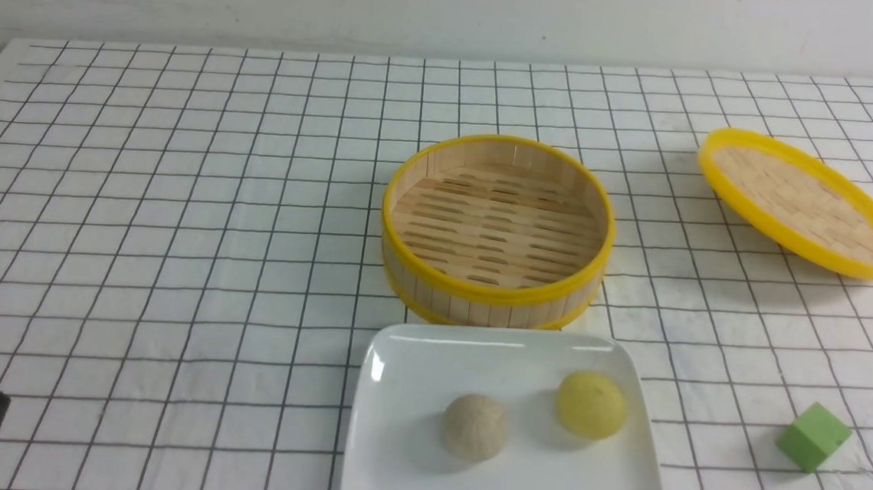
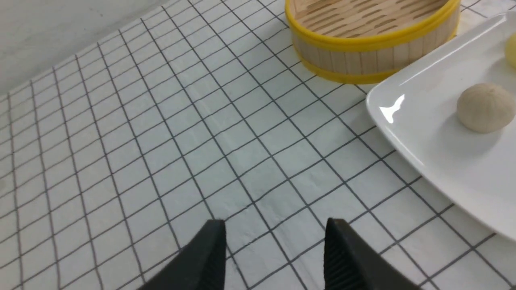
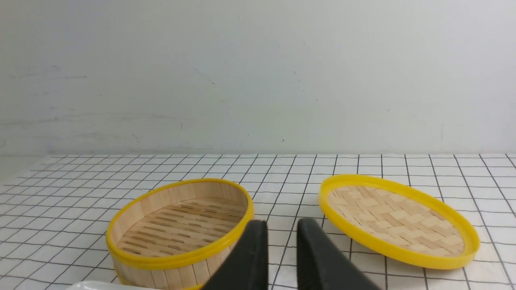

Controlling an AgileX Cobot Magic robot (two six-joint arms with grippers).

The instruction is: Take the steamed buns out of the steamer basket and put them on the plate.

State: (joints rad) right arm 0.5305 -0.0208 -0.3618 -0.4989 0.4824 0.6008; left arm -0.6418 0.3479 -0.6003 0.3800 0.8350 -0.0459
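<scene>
The beige bun (image 1: 474, 427) sat near the middle of the plate (image 1: 392, 442). The yellow bun (image 1: 591, 404) lay just to its right and a little farther back, apart from it. Both looked soft, light and matte, so they would probably dent rather than slip. A gentle pinch low across the widest part of the dome would suit them best.

The steamer basket (image 1: 491, 295) stood empty just beyond the plate's far edge, so the move appeared finished. Its lid (image 1: 802, 201) lay tilted at far right, and a green cube (image 1: 813, 437) lay at near right.

The left gripper (image 2: 275, 229) hung over bare cloth at near left, jaws spread and empty. The right gripper (image 3: 281, 225) showed only a narrow slit between its jaws and held nothing.
</scene>
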